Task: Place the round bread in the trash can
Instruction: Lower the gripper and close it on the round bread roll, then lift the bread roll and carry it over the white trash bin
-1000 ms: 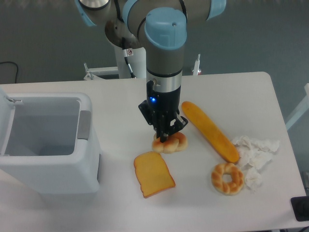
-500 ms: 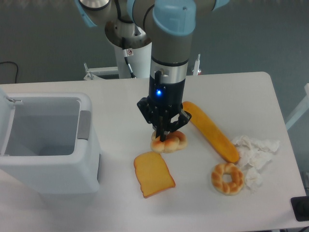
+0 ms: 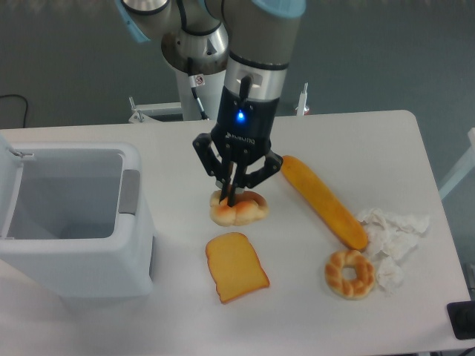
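Note:
The round bread (image 3: 239, 210) is a small glossy orange-brown twisted bun, held in my gripper (image 3: 231, 197), which is shut on its top. The bun hangs high above the white table, left of where it lay, above the toast slice. The trash can (image 3: 70, 219) is a large white boxy bin at the left with its lid open and a grey latch (image 3: 130, 191) on its right side. The gripper is to the right of the bin, a short way from its rim.
A square toast slice (image 3: 236, 266) lies below the held bun. A long baguette (image 3: 322, 199) lies to the right. A paler twisted ring (image 3: 349, 274) and crumpled white paper (image 3: 392, 237) lie at the right front.
The gripper has closed on the round bread, lifted it off the table and carried it up and to the left, toward the bin.

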`<state>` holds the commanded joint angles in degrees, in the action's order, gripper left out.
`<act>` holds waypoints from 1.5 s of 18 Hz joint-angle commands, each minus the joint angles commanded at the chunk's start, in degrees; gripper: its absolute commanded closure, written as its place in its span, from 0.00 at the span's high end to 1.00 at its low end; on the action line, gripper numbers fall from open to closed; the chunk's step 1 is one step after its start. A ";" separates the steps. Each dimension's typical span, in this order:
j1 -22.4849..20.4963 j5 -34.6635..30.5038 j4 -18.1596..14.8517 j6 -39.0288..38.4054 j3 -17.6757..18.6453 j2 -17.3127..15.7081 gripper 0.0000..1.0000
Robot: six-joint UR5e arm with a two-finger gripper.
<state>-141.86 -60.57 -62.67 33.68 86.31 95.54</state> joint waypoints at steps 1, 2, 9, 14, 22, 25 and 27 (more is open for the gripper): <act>0.09 1.41 0.00 -1.33 0.00 -0.27 0.08; 0.26 2.29 0.00 -1.95 0.09 -0.53 0.08; 4.22 8.61 0.26 -4.85 0.00 -0.80 0.08; 6.67 12.41 0.26 -5.47 0.44 -0.62 0.08; 11.25 12.50 0.09 -6.35 1.67 -0.62 0.08; 12.56 12.41 0.17 -6.96 2.89 -0.79 0.08; 13.45 12.41 0.26 -6.96 3.60 -0.80 0.08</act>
<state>-128.41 -48.16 -62.40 26.72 89.91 94.75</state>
